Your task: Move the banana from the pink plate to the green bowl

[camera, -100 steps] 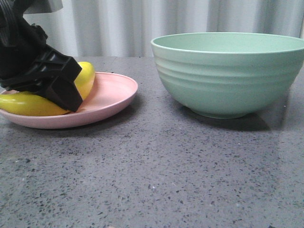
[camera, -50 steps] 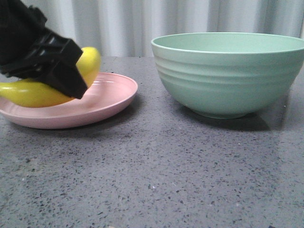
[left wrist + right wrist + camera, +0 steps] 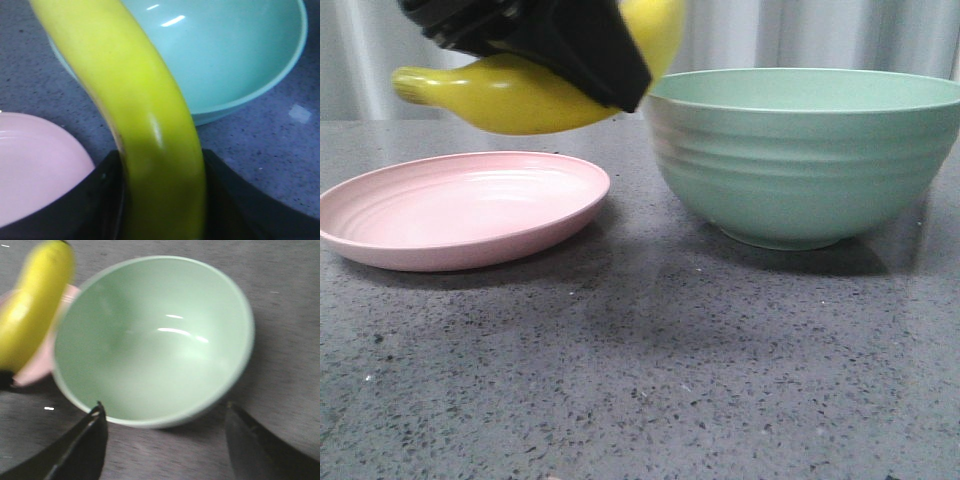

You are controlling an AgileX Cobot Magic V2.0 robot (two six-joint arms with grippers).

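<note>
My left gripper (image 3: 582,52) is shut on the yellow banana (image 3: 505,95) and holds it in the air above the gap between the pink plate (image 3: 460,205) and the green bowl (image 3: 805,150). In the left wrist view the banana (image 3: 145,110) sits between the black fingers (image 3: 107,195), beside the plate (image 3: 35,165) and near the bowl's rim (image 3: 225,65). My right gripper (image 3: 162,415) is open and empty, hovering by the bowl (image 3: 155,340); the banana (image 3: 32,305) shows beside it, blurred.
A dark speckled stone tabletop (image 3: 650,380) runs under everything. A pale curtain (image 3: 800,35) hangs behind the bowl. The pink plate holds nothing.
My left gripper has lifted the banana off the pink plate and carried it up and to the right, toward the green bowl. The plate and bowl have not moved.
</note>
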